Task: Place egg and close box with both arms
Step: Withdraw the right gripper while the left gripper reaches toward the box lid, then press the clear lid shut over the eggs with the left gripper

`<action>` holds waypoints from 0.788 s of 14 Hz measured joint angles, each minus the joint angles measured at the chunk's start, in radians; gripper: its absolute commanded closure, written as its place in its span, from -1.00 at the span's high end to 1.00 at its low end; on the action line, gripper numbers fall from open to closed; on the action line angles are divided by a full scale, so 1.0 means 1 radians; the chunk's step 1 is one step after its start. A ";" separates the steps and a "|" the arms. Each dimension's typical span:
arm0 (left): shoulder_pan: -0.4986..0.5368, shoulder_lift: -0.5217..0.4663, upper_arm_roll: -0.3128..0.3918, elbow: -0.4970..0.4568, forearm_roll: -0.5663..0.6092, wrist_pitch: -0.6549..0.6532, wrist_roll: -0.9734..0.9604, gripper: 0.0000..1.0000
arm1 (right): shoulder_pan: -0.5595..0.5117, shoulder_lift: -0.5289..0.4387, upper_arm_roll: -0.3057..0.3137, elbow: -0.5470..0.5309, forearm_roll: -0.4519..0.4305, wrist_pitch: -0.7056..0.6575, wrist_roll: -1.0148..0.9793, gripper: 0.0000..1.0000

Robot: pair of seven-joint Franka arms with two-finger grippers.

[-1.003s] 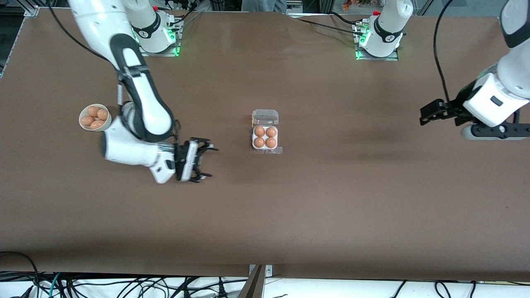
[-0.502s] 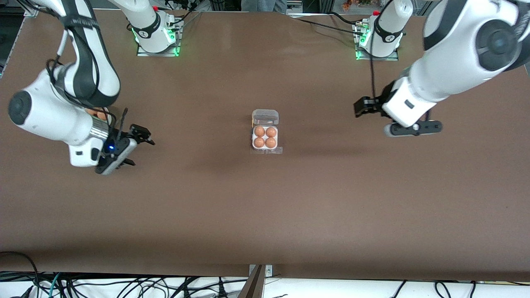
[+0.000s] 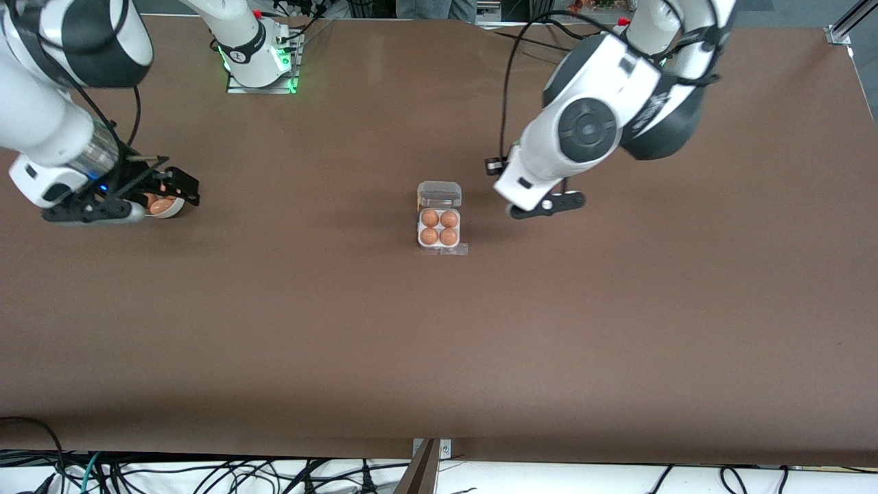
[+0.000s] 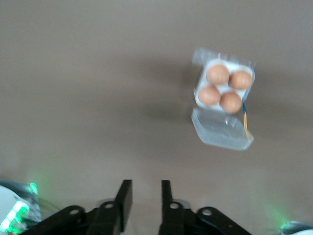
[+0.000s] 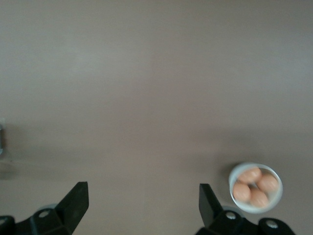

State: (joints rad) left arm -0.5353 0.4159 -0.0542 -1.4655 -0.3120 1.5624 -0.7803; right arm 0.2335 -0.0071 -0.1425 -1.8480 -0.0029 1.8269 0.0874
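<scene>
The box [image 3: 439, 237] is a white tray with an egg [image 3: 430, 218] in every cell. Its clear lid [image 3: 439, 193] lies open, farther from the front camera than the tray. In the left wrist view the tray [image 4: 201, 93] and lid [image 4: 222, 129] show well ahead of the fingers. My left gripper [image 3: 495, 166] hangs over bare table beside the box, toward the left arm's end. Its fingers [image 4: 145, 188] stand a narrow gap apart and hold nothing. My right gripper [image 3: 186, 189] is wide open and empty [image 5: 142, 191] over the bowl's edge.
A round white bowl [image 3: 171, 209] with several eggs sits toward the right arm's end, partly hidden by the right gripper. It shows whole in the right wrist view [image 5: 234, 171]. The arm bases [image 3: 257, 51] [image 3: 634, 41] stand along the table's back edge.
My right arm has drawn back from near the box to over the bowl. My left arm has swung in from the table's end to beside the box. The box has not moved.
</scene>
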 measured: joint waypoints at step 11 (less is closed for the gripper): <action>-0.150 0.215 0.001 0.061 -0.147 0.011 -0.030 -0.74 | -0.013 -0.013 -0.066 0.209 -0.060 -0.261 0.048 1.00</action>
State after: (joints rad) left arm -0.6857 0.6308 -0.0536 -1.4048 -0.4591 1.5734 -0.8107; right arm 0.2209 -0.0198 -0.2090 -1.6387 -0.0631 1.5659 0.1353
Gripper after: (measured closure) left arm 0.863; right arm 0.000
